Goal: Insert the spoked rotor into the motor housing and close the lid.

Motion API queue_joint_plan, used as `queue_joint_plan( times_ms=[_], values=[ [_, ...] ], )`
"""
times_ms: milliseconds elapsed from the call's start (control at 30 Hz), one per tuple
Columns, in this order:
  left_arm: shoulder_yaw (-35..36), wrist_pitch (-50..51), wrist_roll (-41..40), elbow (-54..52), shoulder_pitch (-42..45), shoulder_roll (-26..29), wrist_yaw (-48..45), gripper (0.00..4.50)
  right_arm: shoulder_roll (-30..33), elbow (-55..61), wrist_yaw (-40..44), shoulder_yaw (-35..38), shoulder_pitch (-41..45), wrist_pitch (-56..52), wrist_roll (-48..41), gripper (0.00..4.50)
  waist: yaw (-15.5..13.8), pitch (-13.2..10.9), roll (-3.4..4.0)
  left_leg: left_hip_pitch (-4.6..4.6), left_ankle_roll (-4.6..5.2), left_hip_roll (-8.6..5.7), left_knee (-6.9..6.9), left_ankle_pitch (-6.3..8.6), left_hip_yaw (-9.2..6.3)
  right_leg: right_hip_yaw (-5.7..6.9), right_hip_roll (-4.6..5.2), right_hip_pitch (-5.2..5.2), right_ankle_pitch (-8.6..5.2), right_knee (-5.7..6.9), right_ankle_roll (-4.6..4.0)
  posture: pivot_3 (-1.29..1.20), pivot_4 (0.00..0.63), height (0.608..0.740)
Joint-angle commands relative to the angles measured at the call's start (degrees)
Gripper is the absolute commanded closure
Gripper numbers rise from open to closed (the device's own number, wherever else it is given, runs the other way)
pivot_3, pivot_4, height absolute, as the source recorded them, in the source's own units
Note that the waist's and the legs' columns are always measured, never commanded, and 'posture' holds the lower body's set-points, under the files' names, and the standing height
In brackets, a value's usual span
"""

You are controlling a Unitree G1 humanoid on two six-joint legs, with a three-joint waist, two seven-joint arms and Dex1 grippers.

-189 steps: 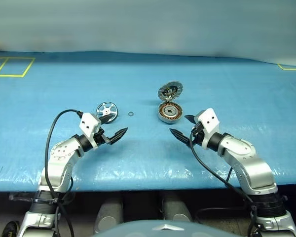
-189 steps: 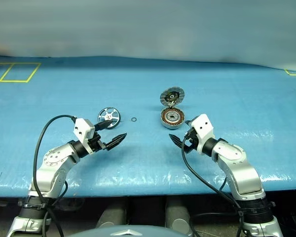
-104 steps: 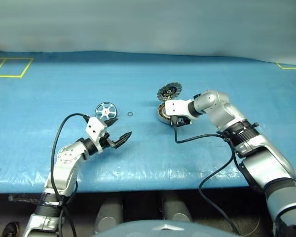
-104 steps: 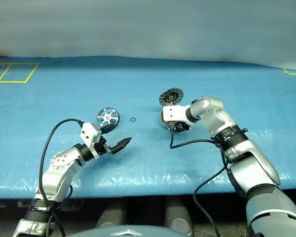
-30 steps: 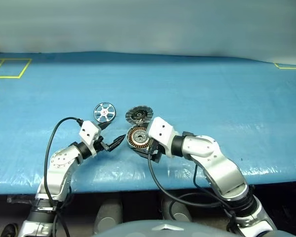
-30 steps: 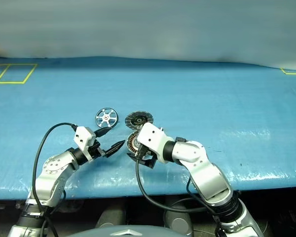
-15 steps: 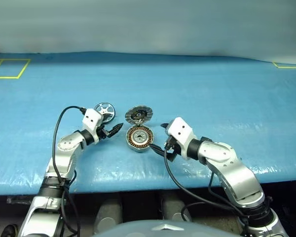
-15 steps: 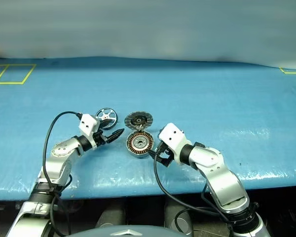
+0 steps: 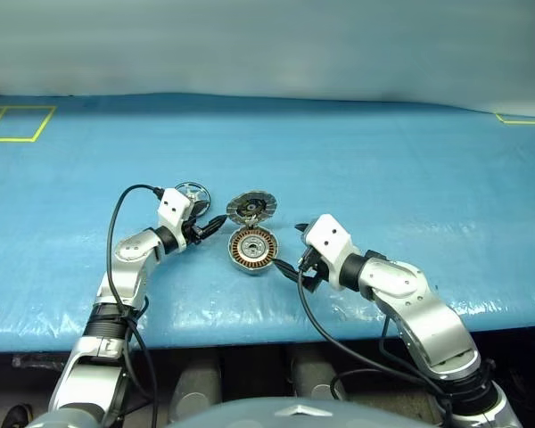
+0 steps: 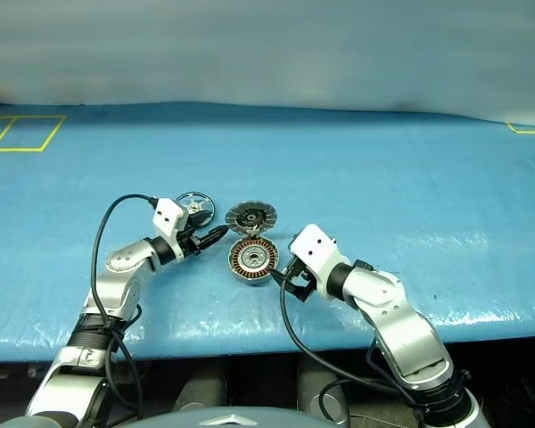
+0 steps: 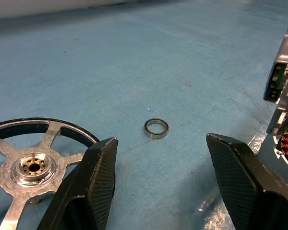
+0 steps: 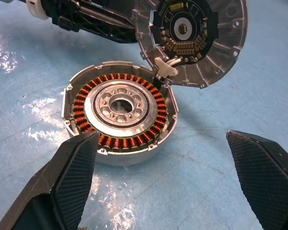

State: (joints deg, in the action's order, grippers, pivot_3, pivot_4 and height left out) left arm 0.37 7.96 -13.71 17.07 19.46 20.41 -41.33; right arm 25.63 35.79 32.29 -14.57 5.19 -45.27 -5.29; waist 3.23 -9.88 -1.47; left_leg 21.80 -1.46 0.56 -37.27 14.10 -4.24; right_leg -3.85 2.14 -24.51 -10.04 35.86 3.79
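On the blue table cover [image 9: 383,160], the motor housing [image 9: 252,249] sits near centre, copper windings exposed, its hinged lid [image 9: 251,207] standing open at the far side. Left of these lies the rotor [image 9: 193,194], with a small metal ring [image 11: 156,128] beside it. The left gripper [image 9: 216,225] hovers by the rotor, jaws apart, holding nothing. The right gripper [image 9: 292,250] sits just right of the housing, jaws wide apart and empty.

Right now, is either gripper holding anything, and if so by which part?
Nothing is held. The left gripper is open beside the spoked rotor, and the right gripper stands open to the right of the motor housing.
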Motion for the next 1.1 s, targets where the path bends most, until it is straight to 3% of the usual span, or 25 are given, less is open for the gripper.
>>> queue_joint_plan(
  times_ms=[33,1000,1100],
  values=[
    [-0.59,-0.28,-0.93,-3.12,1.52,-0.23,-1.91,1.27,-0.4,0.69,-0.57,0.39,0.3,1.37,-1.04,0.0,-0.01,0.0,0.0,0.01,0.0,0.0,0.0,0.0,0.0,0.0,0.0,0.0,0.0,0.0,0.0,0.0,0.15,0.74],
    [-7.03,-0.04,11.27,23.57,16.99,-4.93,3.0,1.27,-0.14,-1.49,-3.17,0.14,-0.72,3.28,-0.71,0.0,-0.32,0.01,-0.02,0.0,0.0,-0.05,-0.06,0.0,-0.03,-0.01,-0.01,0.04,0.05,-0.01,0.08,0.0,0.15,0.74],
    [-7.76,0.87,12.61,24.17,17.17,-4.76,3.46,1.84,-0.16,-1.63,-3.39,0.09,-0.69,3.46,-0.57,0.0,-0.36,0.02,-0.03,0.0,0.0,-0.06,-0.07,0.0,-0.03,-0.02,0.0,0.06,0.05,-0.01,0.08,0.0,0.15,0.74]
  ],
)
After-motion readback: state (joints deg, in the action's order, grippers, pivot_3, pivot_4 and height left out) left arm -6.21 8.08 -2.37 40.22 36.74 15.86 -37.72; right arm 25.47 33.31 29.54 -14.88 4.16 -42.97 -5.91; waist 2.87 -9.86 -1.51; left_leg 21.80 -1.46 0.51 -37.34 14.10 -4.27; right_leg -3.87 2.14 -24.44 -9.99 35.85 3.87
